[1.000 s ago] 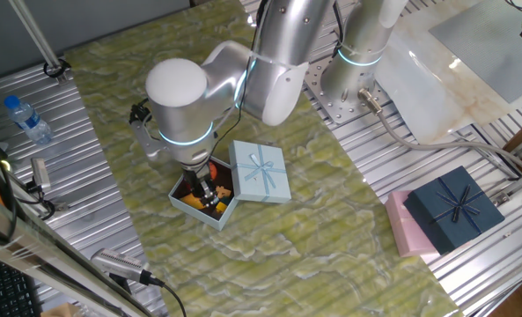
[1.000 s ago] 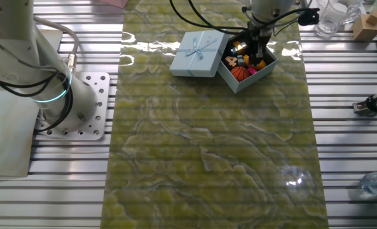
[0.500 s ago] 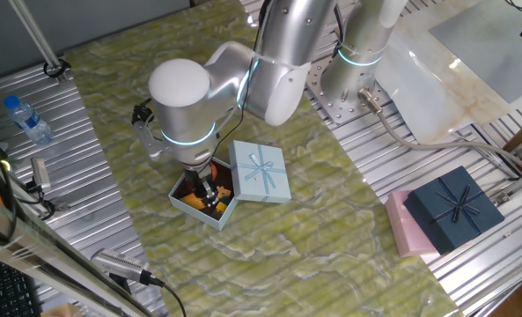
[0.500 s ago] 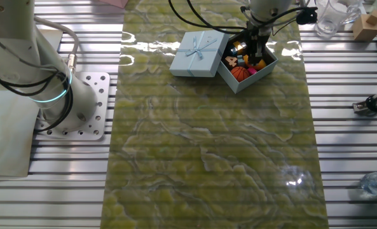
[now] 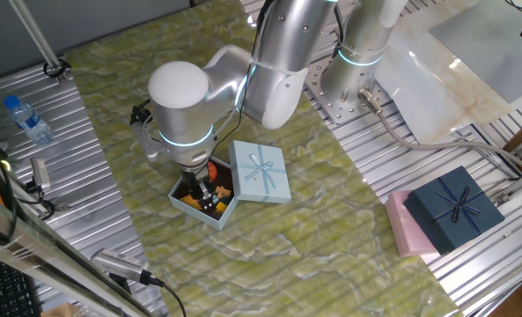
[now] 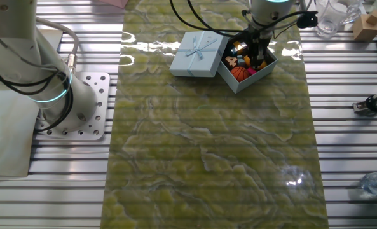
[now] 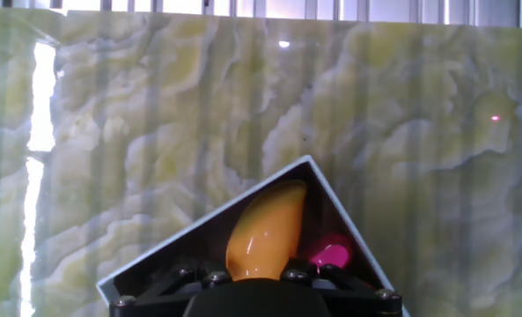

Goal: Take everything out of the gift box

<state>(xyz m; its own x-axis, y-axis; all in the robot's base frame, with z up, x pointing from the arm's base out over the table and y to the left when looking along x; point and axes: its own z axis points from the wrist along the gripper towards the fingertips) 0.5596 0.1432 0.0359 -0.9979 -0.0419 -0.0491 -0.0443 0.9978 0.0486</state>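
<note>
We see a pale-blue box [image 6: 246, 81] with dark inside, an orange ball [image 6: 239, 73] near the claw [image 6: 257, 58], a yellow-orange fruit [image 7: 262, 233] and magenta piece [image 7: 329, 256] just ahead, on green-marbled mat [image 6: 207, 146].

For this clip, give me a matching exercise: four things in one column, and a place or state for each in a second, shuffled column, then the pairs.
Things:
1. gift box
2. lid
3. navy box
4. water bottle

Places or states:
A. standing on the metal slats, off the green mat
B. open, small toys inside, gripper lowered into it
C. resting on top of the pink box
D. bow side up on the mat, touching the gift box

Pairs: 1-B, 2-D, 3-C, 4-A
</note>
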